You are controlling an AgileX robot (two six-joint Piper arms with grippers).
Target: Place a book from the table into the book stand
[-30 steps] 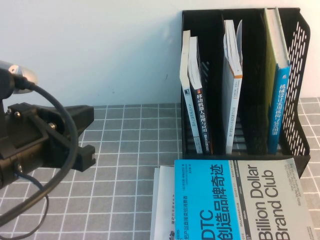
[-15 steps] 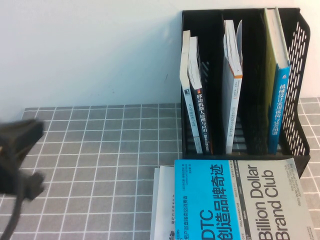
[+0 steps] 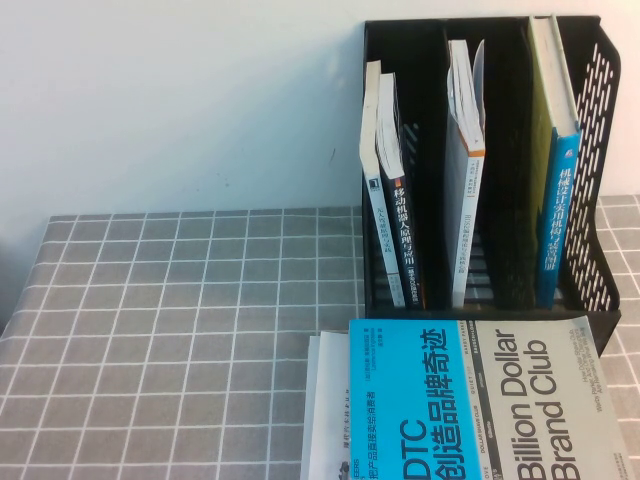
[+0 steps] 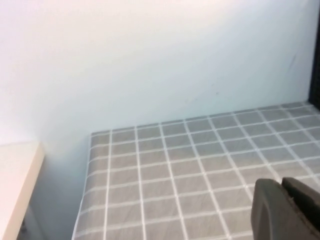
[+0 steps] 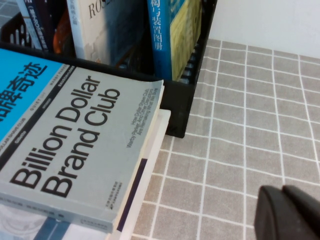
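Standing at the back of the table (image 3: 180, 300), the black book stand (image 3: 600, 150) holds the book (image 3: 400, 215) with the dark spine in its left slot, upright, just beside a white-spined book (image 3: 372, 150). Its cover is hidden. The middle slot has a white book (image 3: 465, 170) and the right slot a blue book (image 3: 563, 200). In front lies the Billion Dollar Brand Club book (image 3: 490, 400), cut off at the edge, on top of other books (image 3: 325, 400). Neither arm shows from above. The left gripper (image 4: 290, 210) hangs over bare cloth and the right gripper (image 5: 290, 212) hangs beside the stack. Both claws look pressed together, holding nothing.
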